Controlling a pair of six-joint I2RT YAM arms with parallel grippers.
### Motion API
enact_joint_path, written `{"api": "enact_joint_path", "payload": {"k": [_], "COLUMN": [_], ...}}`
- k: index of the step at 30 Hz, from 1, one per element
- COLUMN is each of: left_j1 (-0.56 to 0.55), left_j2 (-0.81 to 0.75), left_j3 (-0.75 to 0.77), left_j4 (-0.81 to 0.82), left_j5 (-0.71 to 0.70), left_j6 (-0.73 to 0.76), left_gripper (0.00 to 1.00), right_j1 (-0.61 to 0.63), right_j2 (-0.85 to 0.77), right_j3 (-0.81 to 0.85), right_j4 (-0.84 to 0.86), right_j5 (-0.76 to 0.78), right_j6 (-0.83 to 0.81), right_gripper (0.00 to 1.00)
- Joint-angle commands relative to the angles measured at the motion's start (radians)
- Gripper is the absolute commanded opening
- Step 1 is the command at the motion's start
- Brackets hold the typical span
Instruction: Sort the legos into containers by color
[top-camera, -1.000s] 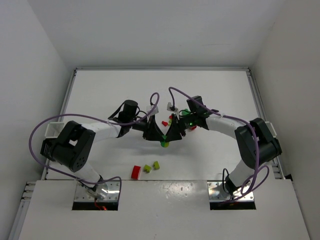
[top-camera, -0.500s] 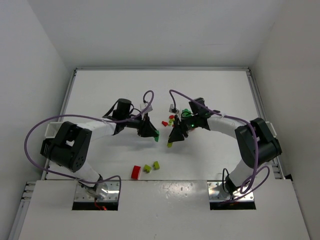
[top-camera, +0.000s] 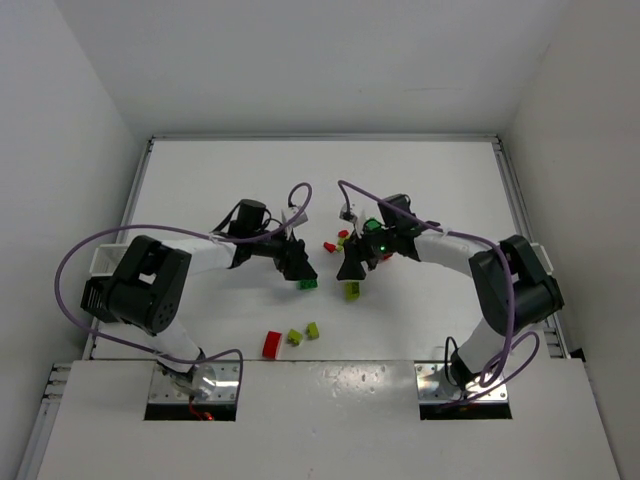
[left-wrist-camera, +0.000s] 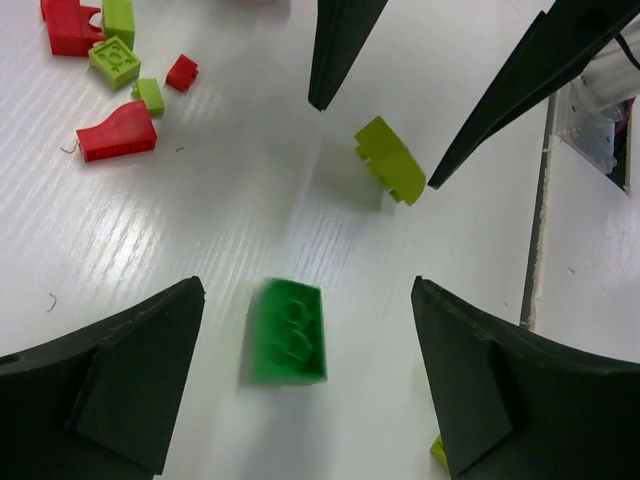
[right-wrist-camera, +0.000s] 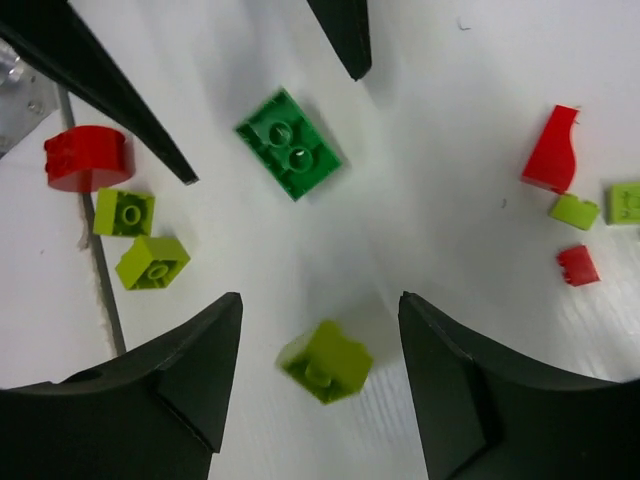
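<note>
Presently both gape wide, gripping nothing: left pincer (left-wrist-camera: 307, 300) straddles a blurred green brick (left-wrist-camera: 289, 332), right pincer (right-wrist-camera: 320, 300) a blurred lime brick (right-wrist-camera: 325, 361); red curved brick (left-wrist-camera: 117, 130) upper left, left wrist view.

the right pincer (right-wrist-camera: 320, 315) stands spread, its two dark fingers (right-wrist-camera: 150, 400) along the bottom edge. between them, touching neither, is a blurred lime brick (right-wrist-camera: 325, 362) over the white counter (right-wrist-camera: 450, 120). farther up, a green brick (right-wrist-camera: 291, 143) shows its hollow underside between the spread tips of the left pincer (right-wrist-camera: 275, 130). at left are a red round piece (right-wrist-camera: 88, 157) and two lime bricks (right-wrist-camera: 124, 213), just beside each other. at right, a red curved piece (right-wrist-camera: 552, 150), two small lime bits (right-wrist-camera: 574, 210) and a small red bit (right-wrist-camera: 578, 265) lie near together.
</note>
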Motion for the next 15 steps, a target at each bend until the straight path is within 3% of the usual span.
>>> {"api": "enact_joint_path", "payload": {"k": [1,4,6,11,15], "left_j1": [0.007,0.007,-0.005,-0.042,-0.065], "left_j2": [-0.016,-0.039,-0.06,-0.073,-0.111], "left_j3": [0.033,0.033,0.073,0.231,0.256], "left_j4": [0.029,0.029,-0.021,-0.195,-0.213], "left_j5": [0.0,-0.019,-0.074,-0.214,-0.415], "left_j6": [-0.008,-0.037,-0.055,-0.042,-0.101], "left_gripper": [0.91,1.0,1.0,1.0,1.0], "right_j1": [-0.001,-0.023,-0.033,-0.055,-0.055], "right_j2": [-0.058,-0.121,-0.15,-0.187,-0.197], "right_j3": [0.008,0.017,0.017,0.086,0.115], "right_j4": [0.059,0.028,0.028,-0.111,-0.167], "right_j5": [0.054,0.104,0.17,0.498,0.725], "right_j6": [0.067,0.087,0.107,0.127,0.127], "right_gripper": [0.64,0.64,0.66,0.67,0.69]}}
